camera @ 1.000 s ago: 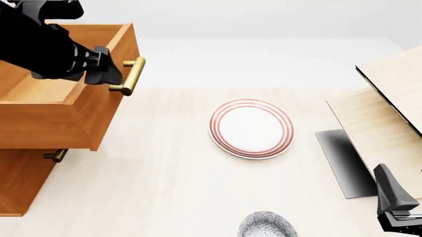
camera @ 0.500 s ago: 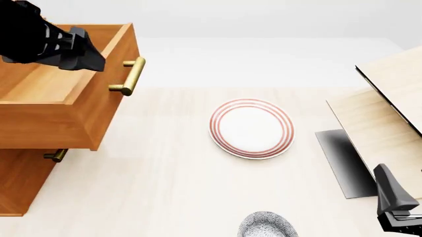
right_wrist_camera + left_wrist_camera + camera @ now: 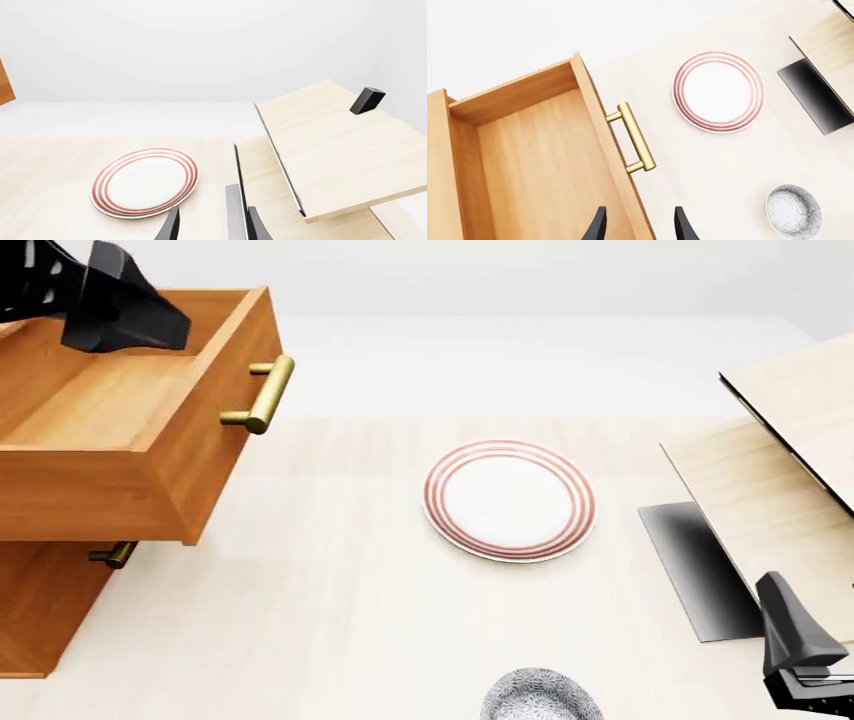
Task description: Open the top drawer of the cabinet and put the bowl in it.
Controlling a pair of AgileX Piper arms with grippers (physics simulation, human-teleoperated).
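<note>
The cabinet (image 3: 47, 610) stands at the left with its top drawer (image 3: 120, 410) pulled out, and the drawer's inside (image 3: 534, 165) holds nothing. The brass handle (image 3: 260, 395) of that drawer is free. My left gripper (image 3: 147, 325) hovers open above the drawer's back left, apart from the handle (image 3: 634, 137); its fingers (image 3: 597, 227) hold nothing. The speckled bowl (image 3: 541, 697) sits upright at the table's near edge, also seen as the bowl (image 3: 792, 211) in the left wrist view. My right gripper (image 3: 790, 630) hangs open at the near right, holding nothing.
A white plate with red rings (image 3: 509, 500) lies mid-table, between the drawer and a pale wooden structure (image 3: 787, 460) on the right with a dark panel (image 3: 694, 565) beneath it. A lower drawer handle (image 3: 114, 555) pokes out under the open drawer. A small dark block (image 3: 367, 100) rests on the pale structure.
My left gripper has drawn away from the brass handle, rising up and to the left over the drawer. The drawer stays pulled out. The right arm and bowl have not moved.
</note>
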